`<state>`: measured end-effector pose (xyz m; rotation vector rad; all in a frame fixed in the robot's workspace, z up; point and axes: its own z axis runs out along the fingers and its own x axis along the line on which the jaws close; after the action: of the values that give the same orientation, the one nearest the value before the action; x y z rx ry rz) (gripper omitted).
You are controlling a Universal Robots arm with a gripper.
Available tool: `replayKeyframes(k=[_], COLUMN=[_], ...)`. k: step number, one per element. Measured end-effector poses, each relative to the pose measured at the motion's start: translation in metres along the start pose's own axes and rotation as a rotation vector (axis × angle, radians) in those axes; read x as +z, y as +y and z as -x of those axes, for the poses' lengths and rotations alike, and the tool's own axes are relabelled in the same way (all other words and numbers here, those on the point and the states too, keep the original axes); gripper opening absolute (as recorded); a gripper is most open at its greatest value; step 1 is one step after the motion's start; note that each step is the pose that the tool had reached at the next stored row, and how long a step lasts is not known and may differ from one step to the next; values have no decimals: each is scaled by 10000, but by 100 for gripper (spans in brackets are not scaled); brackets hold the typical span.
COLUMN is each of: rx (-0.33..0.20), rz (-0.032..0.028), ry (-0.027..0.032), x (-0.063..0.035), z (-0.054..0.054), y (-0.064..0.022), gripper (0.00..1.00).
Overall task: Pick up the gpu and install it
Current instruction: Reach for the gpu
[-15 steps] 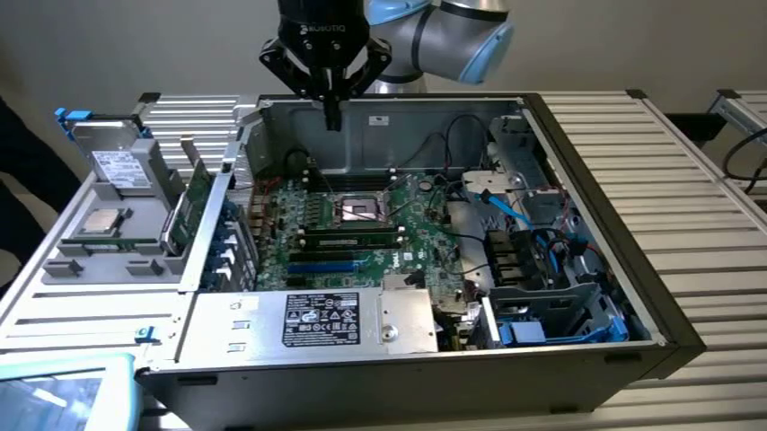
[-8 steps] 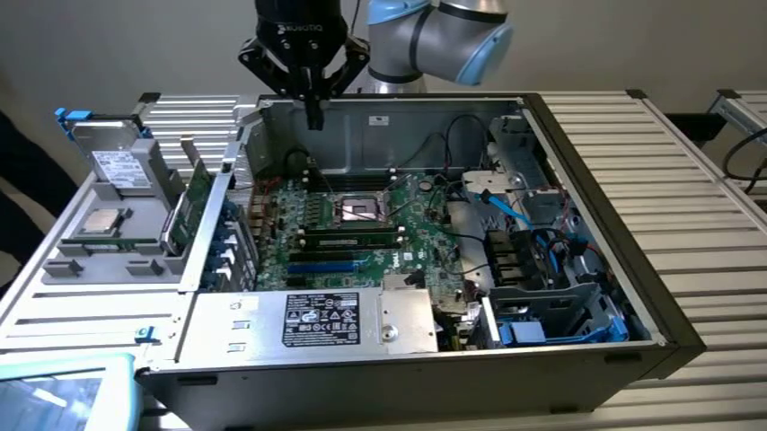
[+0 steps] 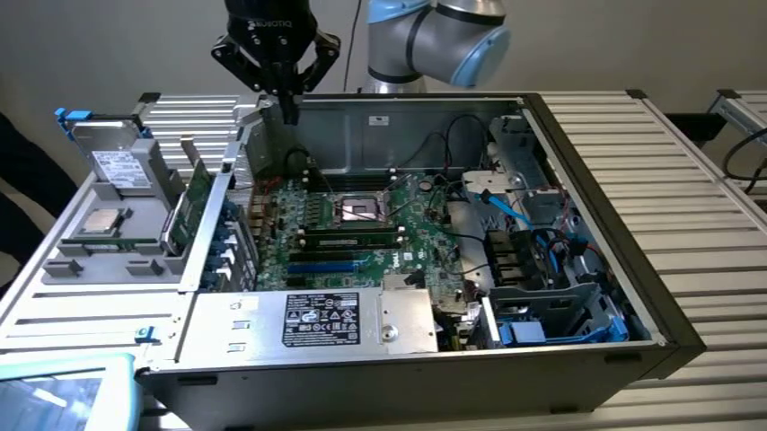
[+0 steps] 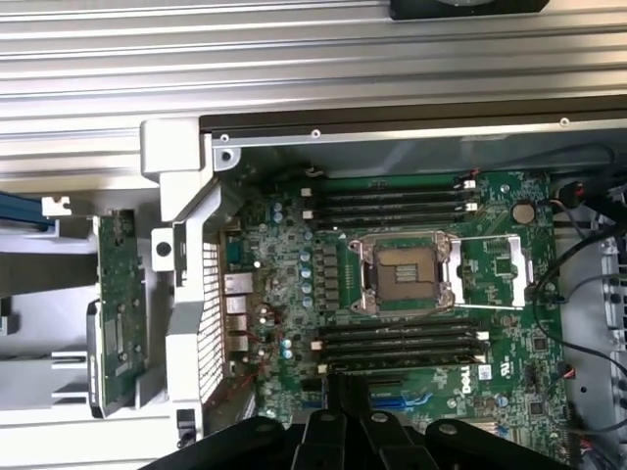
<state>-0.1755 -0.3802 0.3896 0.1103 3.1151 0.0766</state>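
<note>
Tool [image 4: 348, 397] shut, clear above case rim [image 3: 605, 220] – gpu [image 3: 192, 205] upright in tray [image 3: 60, 265] alongside.

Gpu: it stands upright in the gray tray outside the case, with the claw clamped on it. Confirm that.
Wrong on the claw. The gpu does stand upright in the gray tray outside the case, but the exterior view shows the claw shut on nothing, hanging above the motherboard, well apart from the card.

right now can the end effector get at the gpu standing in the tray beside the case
Probably yes. The gpu stands on edge in the grey tray, its top edge exposed with nothing over it. The end effector hangs shut and empty above the open case, close by.
</note>
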Motion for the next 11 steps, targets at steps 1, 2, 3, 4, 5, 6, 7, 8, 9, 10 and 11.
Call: replayKeyframes(k=[1,2,3,4,5,6,7,8,9,10,11], rx=[0,0,0,-1,0,1,-1,0,1,1,0], rz=[2,2,5,7,9,10,10,10,11,10,11], ry=[0,0,0,-1,0,-1,0,1,0,1,1], x=[3,5,7,10,13,17,22,26,31,36,41], z=[-46,-91,-137,-182,-229,-278,-324,-369,-415,-460,-507], y=[7,12,14,17,20,24,28,33,38,42,45], gripper=[12,12,12,12,13,19,19,26,26,26,26])
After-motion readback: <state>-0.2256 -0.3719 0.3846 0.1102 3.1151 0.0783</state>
